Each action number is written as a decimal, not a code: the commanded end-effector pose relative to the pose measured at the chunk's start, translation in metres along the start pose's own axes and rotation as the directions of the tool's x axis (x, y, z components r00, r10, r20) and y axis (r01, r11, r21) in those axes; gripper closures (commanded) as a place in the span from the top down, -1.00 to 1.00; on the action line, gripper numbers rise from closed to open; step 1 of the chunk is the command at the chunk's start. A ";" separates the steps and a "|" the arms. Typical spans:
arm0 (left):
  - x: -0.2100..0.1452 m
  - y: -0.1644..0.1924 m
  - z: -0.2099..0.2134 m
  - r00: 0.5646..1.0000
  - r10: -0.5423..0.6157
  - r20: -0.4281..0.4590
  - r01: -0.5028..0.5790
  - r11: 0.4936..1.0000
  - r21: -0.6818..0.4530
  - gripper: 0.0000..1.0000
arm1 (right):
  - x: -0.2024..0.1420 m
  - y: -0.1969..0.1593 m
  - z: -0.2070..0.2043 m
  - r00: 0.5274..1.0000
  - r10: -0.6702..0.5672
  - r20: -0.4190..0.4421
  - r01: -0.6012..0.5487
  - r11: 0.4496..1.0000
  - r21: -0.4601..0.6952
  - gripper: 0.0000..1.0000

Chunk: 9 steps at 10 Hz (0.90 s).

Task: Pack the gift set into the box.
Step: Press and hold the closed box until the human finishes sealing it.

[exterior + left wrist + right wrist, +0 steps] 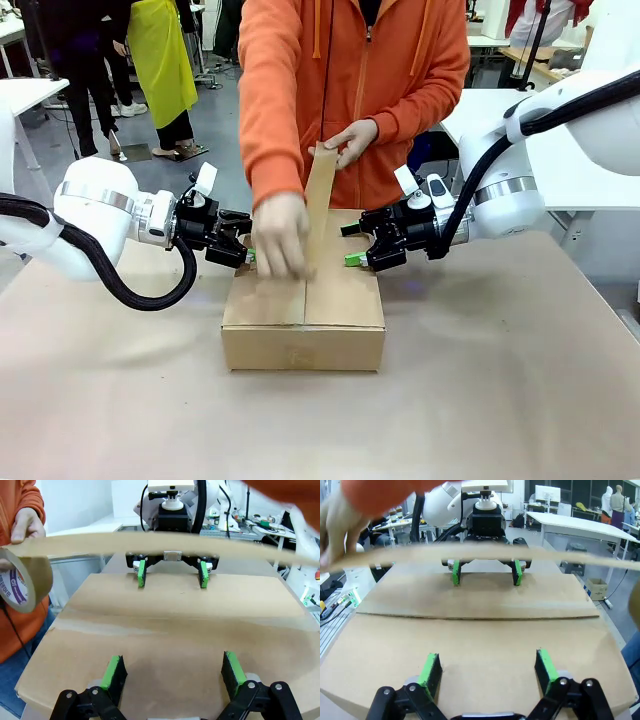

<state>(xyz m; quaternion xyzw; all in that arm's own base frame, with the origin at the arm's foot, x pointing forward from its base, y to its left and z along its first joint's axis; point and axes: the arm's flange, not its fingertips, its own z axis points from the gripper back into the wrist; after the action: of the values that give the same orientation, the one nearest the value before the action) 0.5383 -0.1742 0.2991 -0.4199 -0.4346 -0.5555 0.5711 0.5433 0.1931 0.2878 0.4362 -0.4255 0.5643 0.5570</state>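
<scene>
Sealing step. The box [303, 310] sits mid-table with its top flaps folded shut, seam running away from the robot toward the person. The gift set isn't visible; judging by the closed flaps it's probably already inside, but can't confirm.

Left gripper [243, 246] is at the box's left top edge, fingers spread wide, nothing held; in the left wrist view its green pads [114, 671] rest over the left flap, looks like it is pressing the flap down, contact itself not clear. Right gripper [356, 246] mirrors it at the right top edge, also spread wide with nothing between the fingers; its pads [429, 668] lie over the right flap.

The person, in an orange top, stretches a strip of brown tape [320, 205] above the seam: one hand [281, 236] holds the tape end in the air over the box top, the other hand [346, 140] holds the strip higher up. The tape roll [24, 585] shows in the left wrist view, held near the box's far end.

Judgement: packing near done, only taping remains. Next move calls for both grippers to hold the flaps flat and level while the tape goes along the seam, keeping the fingers off the seam line so they don't get taped over.
</scene>
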 end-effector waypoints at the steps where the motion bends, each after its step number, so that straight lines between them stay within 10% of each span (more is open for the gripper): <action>1: -0.002 -0.003 -0.001 1.000 0.002 -0.002 -0.002 1.000 -0.010 1.00 | -0.002 0.000 0.000 1.000 0.005 0.002 -0.005 1.000 0.000 1.00; 9: -0.002 -0.003 -0.001 1.000 0.002 -0.002 -0.002 1.000 -0.010 1.00 | -0.002 0.000 0.000 1.000 0.005 0.002 -0.005 1.000 0.000 1.00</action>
<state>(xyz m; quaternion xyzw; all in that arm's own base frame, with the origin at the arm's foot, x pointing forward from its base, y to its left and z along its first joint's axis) 0.5383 -0.1742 0.2991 -0.4199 -0.4346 -0.5555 0.5711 0.5433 0.1931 0.2878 0.4362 -0.4255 0.5643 0.5570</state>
